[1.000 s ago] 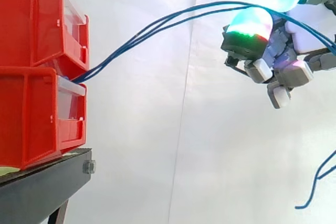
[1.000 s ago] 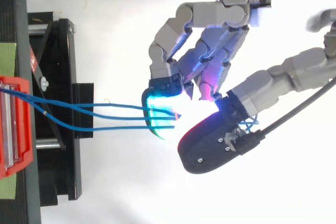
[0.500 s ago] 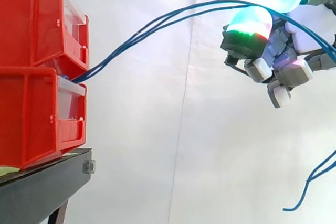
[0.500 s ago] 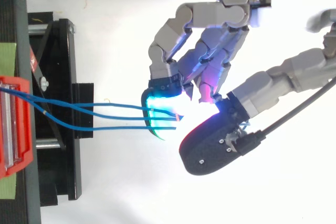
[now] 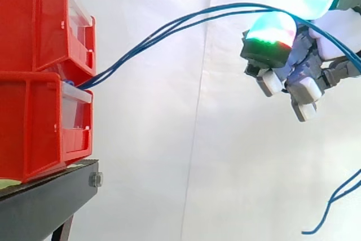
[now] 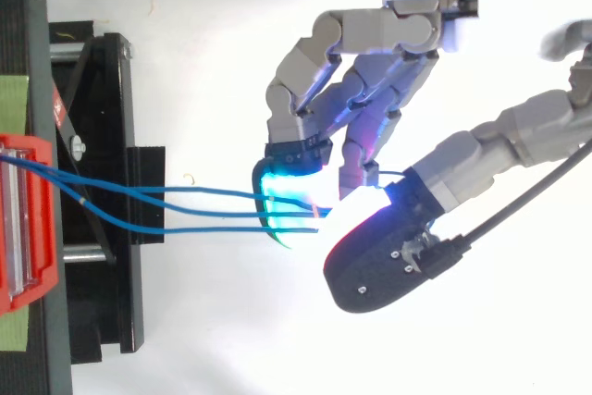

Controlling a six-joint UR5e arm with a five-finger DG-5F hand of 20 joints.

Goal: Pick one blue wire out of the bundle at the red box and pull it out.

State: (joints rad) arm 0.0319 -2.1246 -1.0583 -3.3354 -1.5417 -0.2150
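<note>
The step of singling out one wire looks to be in hand. The one hand (image 6: 370, 127) hangs well apart from the two stacked red bins (image 5: 28, 128), its fingers (image 5: 271, 32) curled and pinching the blue wires (image 5: 148, 39). I count three wires from above. They run from the gap between the bins up into that pinch (all three seem caught, not one). Next, I'd judge, it must let the spare two go and draw a single wire away from the bins.
</note>
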